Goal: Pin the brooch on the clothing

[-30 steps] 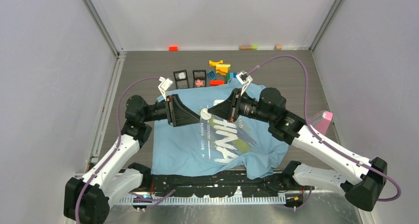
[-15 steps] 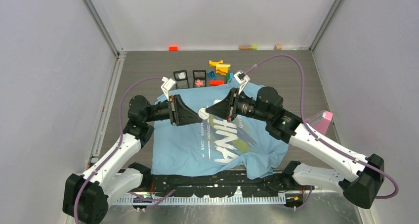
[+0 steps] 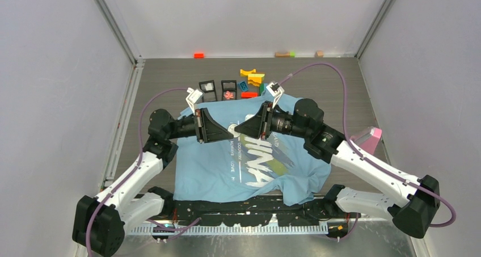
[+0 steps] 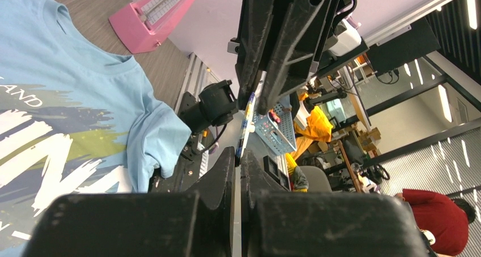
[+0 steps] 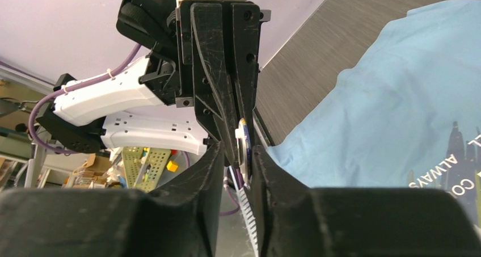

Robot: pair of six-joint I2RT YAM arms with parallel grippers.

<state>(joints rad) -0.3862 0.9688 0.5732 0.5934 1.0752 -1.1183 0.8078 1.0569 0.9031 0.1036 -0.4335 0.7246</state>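
Broadly, the table [image 3: 164, 75] is carrying a light blue shirt [image 3: 210, 166]. The shirt is lying spread out, showing big white "CHINA" letters, smaller white text and yellow-green streaks across the chest. Above its upper part the two grippers are meeting tip to tip. The left gripper [image 3: 228, 134] is pinching a thin white disc [image 5: 243, 143] with a bluish rim, its jaws closed on the disc's edge. The right gripper [image 3: 238, 130] is straddling the same disc, its jaws standing a little apart around it. Just beyond the shirt's far edge, coloured blocks [image 3: 253, 78] are lying in a loose cluster. Beside them, to the left, two small black frames are standing side by side. The left frame [image 3: 207, 90] is holding a pale piece. The right frame [image 3: 228, 85] is holding a tiny pinkish-red flower shape sitting well apart from both grippers.
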